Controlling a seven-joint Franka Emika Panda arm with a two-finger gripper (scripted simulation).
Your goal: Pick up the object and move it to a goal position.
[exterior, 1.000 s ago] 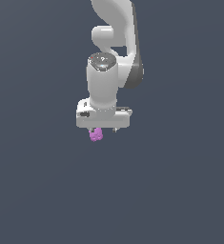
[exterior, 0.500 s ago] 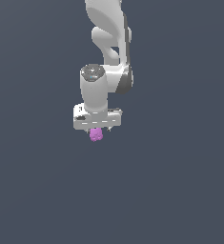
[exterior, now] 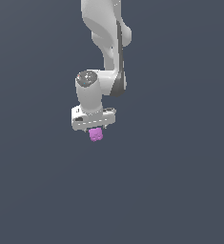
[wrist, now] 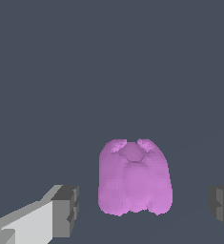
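while the arm (exterior: pixel 106 43) reaches down from the top of the exterior view, its white gripper (exterior: pixel 95 129) hangs over a plain dark grey-blue ground, with the wrist bent toward the exterior view's left. the blob (exterior: pixel 96 135), a small lumpy magenta thing, sits right under the gripper block, poking out below it and much smaller than the block. from this view the fingers are mostly hidden behind the block and the blob, so the grip cannot be judged there.

in the wrist view the blob (wrist: pixel 134 177) fills the middle between the two fingers (wrist: pixel 66 210). one finger shows as a white body with a grey pad, and the other finger appears only as a grey pad at the picture's edge. there is a clear strip of dark ground between each pad and the blob, so the pads do not touch it: the jaws stand apart, with the blob between them but not clamped. the blob has a rounded body with two small bumps and a dimple on its far end, and a scalloped edge on its near end. whether the blob rests on a surface or not, i cannot tell, since the ground is one flat colour with no shadow.
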